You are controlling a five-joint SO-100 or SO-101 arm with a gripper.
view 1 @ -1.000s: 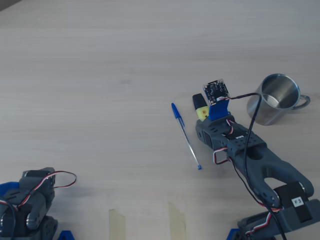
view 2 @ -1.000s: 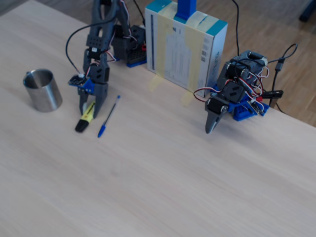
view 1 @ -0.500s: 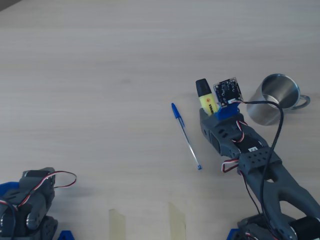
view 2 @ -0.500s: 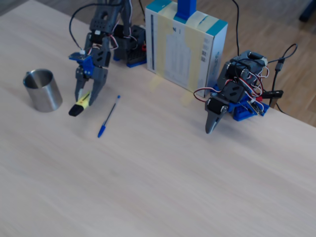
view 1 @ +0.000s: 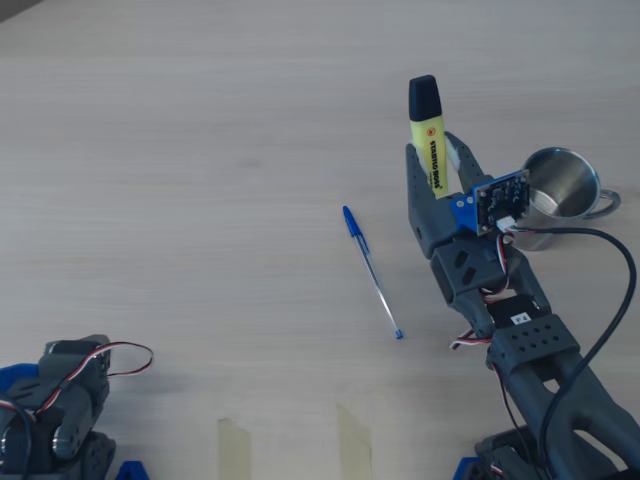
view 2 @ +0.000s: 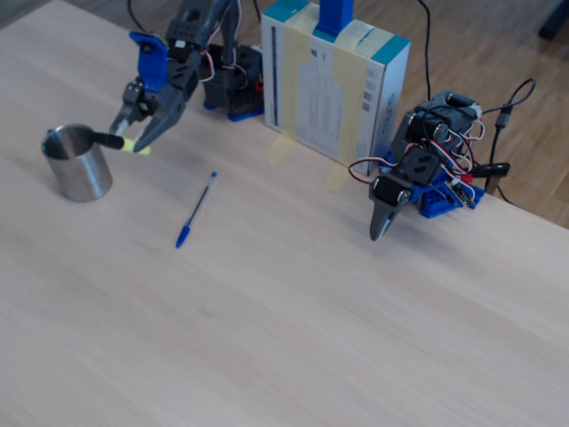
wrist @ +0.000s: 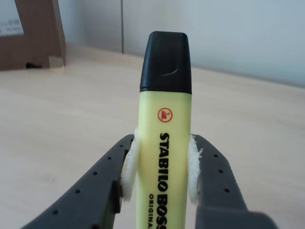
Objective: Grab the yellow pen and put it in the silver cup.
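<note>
Overhead view: the pen (view 1: 429, 140) has left the table since a second ago, when it lay flat under the gripper (view 1: 437, 172) next to the ballpoint (view 1: 371, 270). It now sticks out past the fingertips, black cap leading, raised and swung toward the cup (view 1: 553, 195). That puts the lift behind and the carry under way; what remains, by my reading, is to bring the cap over the rim and let go. The cup's inside shows only bare steel, so it looks empty.

Wrist view: both fingers (wrist: 131, 168) pinch the pen (wrist: 165, 143) on its flat sides, white pads pressed against the yellow body, cap up and clear. The grip looks centred and square.

Fixed view: the gripper (view 2: 142, 133) holds the pen (view 2: 124, 142) nearly level, its black cap still well short of the cup (view 2: 78, 164), only overlapping the rim from this angle. The cap is not yet over the opening. The ballpoint (view 2: 196, 210) lies on the table, well apart from the cup.
</note>
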